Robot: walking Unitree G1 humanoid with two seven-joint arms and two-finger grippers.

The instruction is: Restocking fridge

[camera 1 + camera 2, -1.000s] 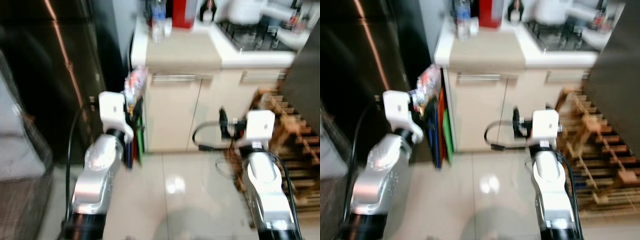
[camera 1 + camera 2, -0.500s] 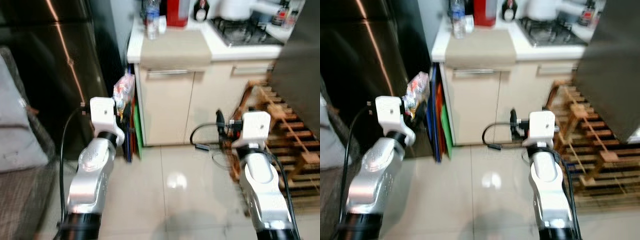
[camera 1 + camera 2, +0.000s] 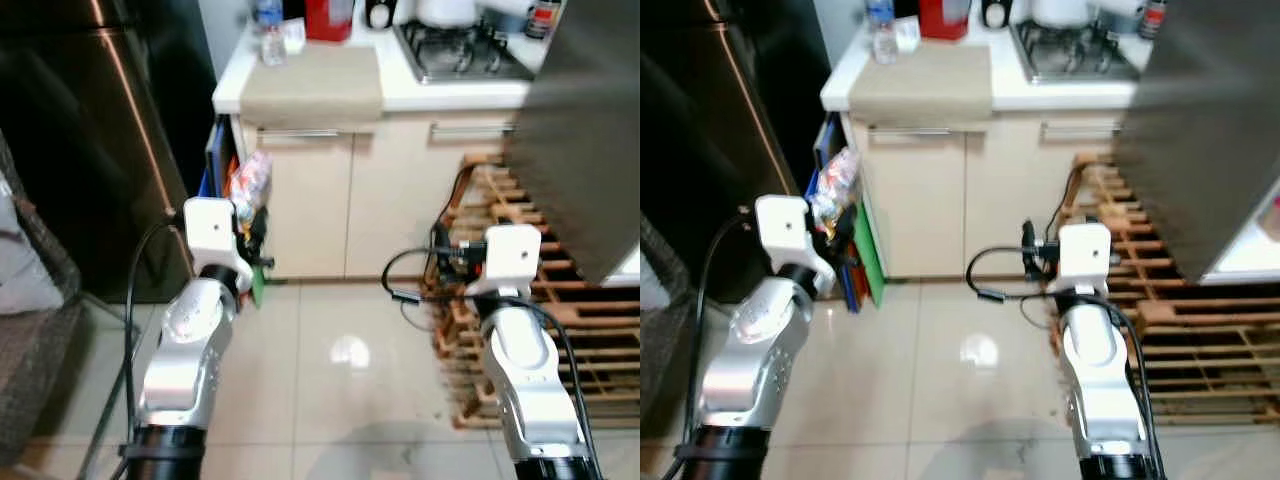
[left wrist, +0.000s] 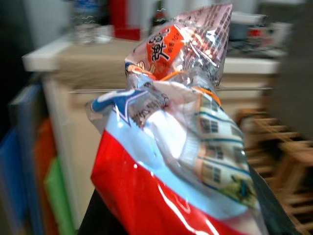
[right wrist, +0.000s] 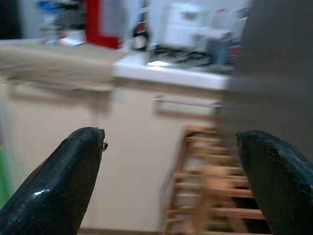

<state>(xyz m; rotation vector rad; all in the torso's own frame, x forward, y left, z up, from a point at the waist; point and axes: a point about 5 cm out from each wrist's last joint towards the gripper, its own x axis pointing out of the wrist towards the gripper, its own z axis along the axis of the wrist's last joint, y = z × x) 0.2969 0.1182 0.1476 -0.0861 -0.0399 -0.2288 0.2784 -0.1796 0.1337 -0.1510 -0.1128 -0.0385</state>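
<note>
My left gripper (image 3: 252, 222) is shut on a crinkly clear snack packet (image 4: 181, 132) printed in red, orange and pale blue. It holds the packet (image 3: 247, 183) in front of the gap between the dark fridge (image 3: 90, 150) and the cream cabinet (image 3: 310, 200). Held out level over the tiled floor, my right gripper (image 5: 168, 166) is open, with nothing between its black fingertips (image 5: 68, 181). It faces the cabinet and the wooden pallet (image 3: 500, 300).
The counter (image 3: 310, 85) carries a beige cloth, a water bottle (image 3: 267, 30), a red container and a gas hob (image 3: 455, 50). Coloured boards (image 3: 855, 260) lean beside the cabinet. A grey panel (image 3: 590, 130) looms at the right, a cushioned chair (image 3: 35, 330) at the left.
The camera has swung: counter and cabinet slid left, and the grey panel and pallet came further into view at the right. Both arms keep their pose, the packet still held.
</note>
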